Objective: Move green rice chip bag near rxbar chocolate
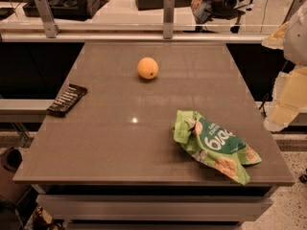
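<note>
The green rice chip bag (216, 145) lies crumpled on the grey table near its front right corner, its darker green patch with white lettering facing up. The rxbar chocolate (67, 99) is a small flat black bar with white text at the table's left edge, partly overhanging it. My gripper (280, 114) hangs at the right edge of the camera view, off the table's right side, up and to the right of the bag and not touching it. It holds nothing that I can see.
A round orange fruit (147, 68) sits at the table's middle back. The grey table (120, 143) ends in a rail with metal posts (168, 16) at the back. A person sits on a chair (211, 4) beyond it.
</note>
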Action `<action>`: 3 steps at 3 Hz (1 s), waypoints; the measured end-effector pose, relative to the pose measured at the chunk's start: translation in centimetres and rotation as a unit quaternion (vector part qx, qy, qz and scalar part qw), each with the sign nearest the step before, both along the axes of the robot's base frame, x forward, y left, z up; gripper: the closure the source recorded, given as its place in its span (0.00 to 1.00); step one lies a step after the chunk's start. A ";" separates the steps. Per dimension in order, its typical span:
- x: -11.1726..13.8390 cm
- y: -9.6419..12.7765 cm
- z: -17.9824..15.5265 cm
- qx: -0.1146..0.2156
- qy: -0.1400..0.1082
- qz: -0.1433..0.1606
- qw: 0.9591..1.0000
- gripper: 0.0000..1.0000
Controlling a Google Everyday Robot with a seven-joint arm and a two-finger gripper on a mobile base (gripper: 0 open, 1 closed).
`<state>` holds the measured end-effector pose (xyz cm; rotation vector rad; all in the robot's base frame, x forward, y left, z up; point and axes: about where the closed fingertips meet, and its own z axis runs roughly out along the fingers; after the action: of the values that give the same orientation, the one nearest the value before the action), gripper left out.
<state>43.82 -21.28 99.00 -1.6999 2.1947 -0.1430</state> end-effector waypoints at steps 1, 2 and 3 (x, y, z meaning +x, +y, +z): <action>0.0 0.0 0.0 0.000 0.000 0.000 1.000 0.00; 0.5 0.6 -2.0 -0.008 0.016 -0.009 1.000 0.00; 0.7 1.3 -6.7 -0.020 0.063 -0.024 0.998 0.00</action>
<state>44.57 -19.94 92.34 -1.7227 2.3387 -0.0959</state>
